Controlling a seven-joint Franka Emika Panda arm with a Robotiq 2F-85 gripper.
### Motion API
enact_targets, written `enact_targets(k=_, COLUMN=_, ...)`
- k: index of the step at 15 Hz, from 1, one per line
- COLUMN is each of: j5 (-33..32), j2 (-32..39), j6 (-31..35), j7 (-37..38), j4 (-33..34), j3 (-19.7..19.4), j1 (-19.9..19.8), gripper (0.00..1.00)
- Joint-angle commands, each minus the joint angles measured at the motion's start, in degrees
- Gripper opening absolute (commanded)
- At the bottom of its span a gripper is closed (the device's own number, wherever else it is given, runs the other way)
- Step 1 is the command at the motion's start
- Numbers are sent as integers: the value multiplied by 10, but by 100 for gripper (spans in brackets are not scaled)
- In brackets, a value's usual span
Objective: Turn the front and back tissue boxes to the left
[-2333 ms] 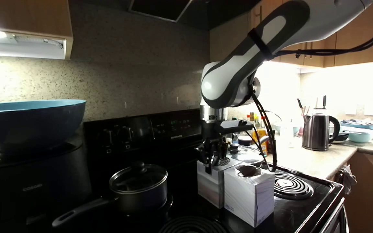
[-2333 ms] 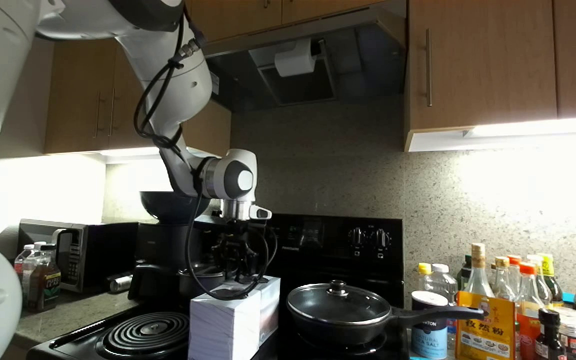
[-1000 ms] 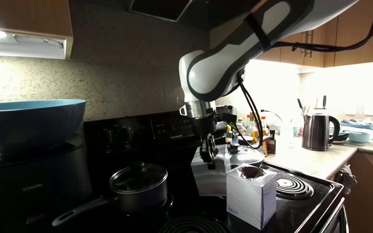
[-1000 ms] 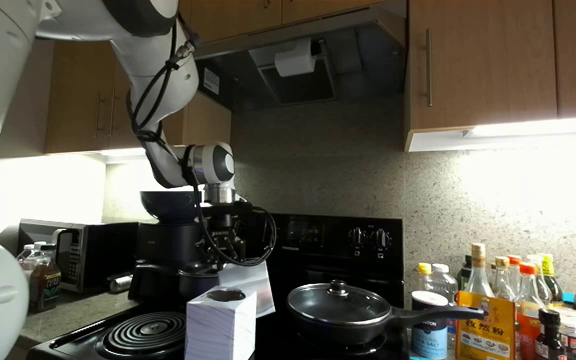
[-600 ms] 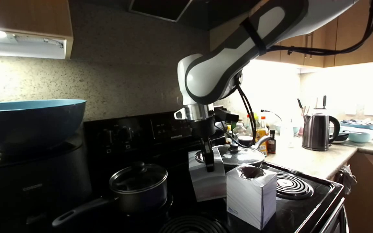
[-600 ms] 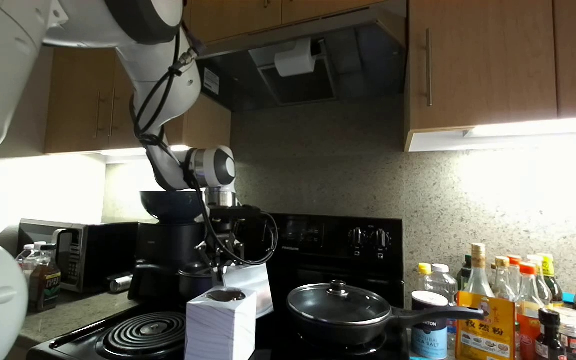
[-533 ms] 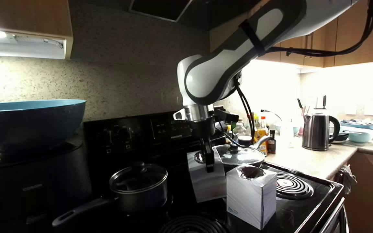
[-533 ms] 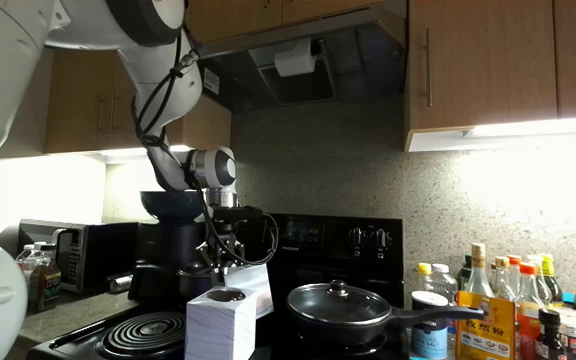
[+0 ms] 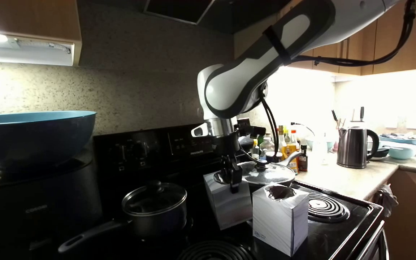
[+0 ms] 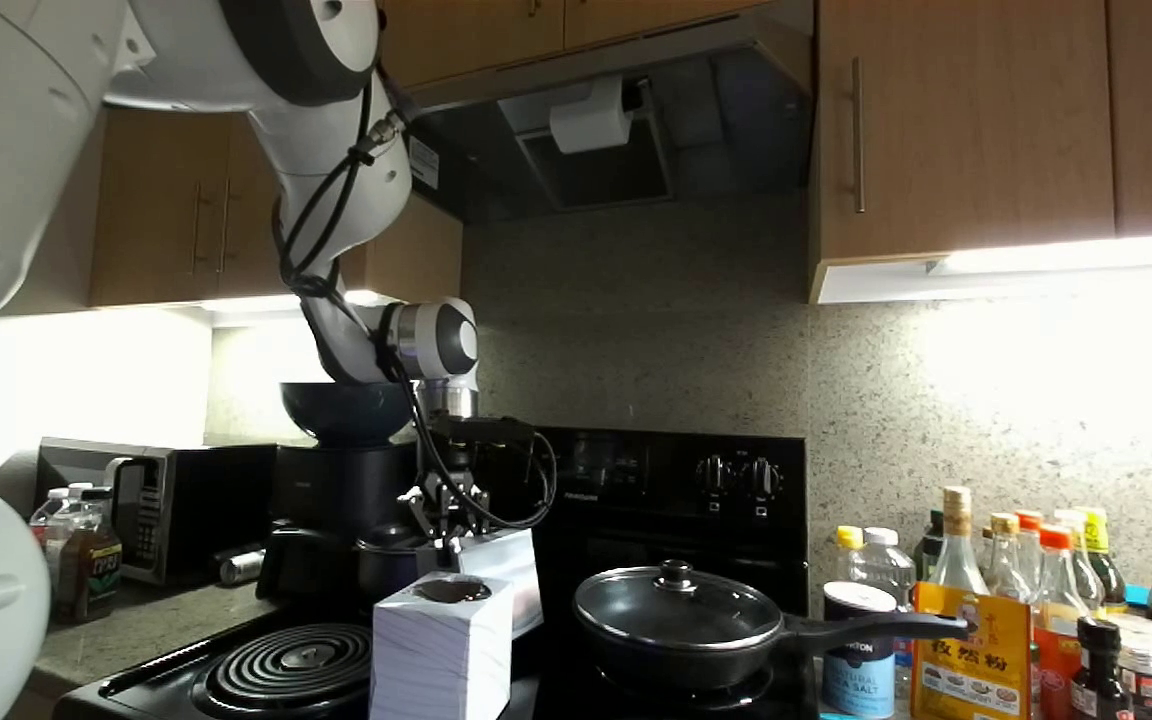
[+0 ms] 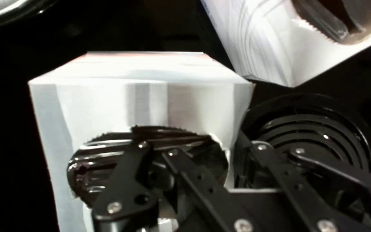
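Observation:
The back tissue box (image 9: 231,209), white with grey bands, is tilted on the stove beside the front box. It shows in an exterior view (image 10: 504,580) and fills the wrist view's middle (image 11: 147,103). My gripper (image 9: 234,186) is shut on its top side wall, one finger inside the dark oval opening and one outside, as the wrist view shows (image 11: 229,164). Whether the box's underside fully touches the stove I cannot tell. The front tissue box (image 9: 280,222) stands upright, apart from the gripper, and also shows in the wrist view (image 11: 262,45).
A black lidded pot (image 9: 155,213) with a long handle stands to one side. A lidded frying pan (image 10: 676,625) stands behind the boxes. Coil burners (image 9: 321,206), bottles (image 10: 1001,560) and the stove's back panel (image 9: 193,144) are close by.
The back box was upright against the front box; it has been turned, tilted and separated from it with the gripper's twist. In the last half second its top leans further left and its lower corner sinks slightly.

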Motion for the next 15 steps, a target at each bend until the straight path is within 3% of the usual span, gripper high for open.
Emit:
enact_targets(k=1, j5=-9, j2=-3, j6=-5, j7=-125, j4=-7, j3=4, j1=-21, gripper=1)
enact_targets(k=4, j5=-32, j2=-16, j6=-11, j7=-207, j4=-20, j3=-4, j1=-29, gripper=1)
enact_targets(k=9, j5=-25, j2=-32, j6=3, j7=-268, j4=-52, j3=-16, j1=-42, gripper=1)
enact_targets(k=15, j5=33, j2=-21, j6=5, j7=-272, j4=-62, j3=-19, j1=-52, gripper=1)
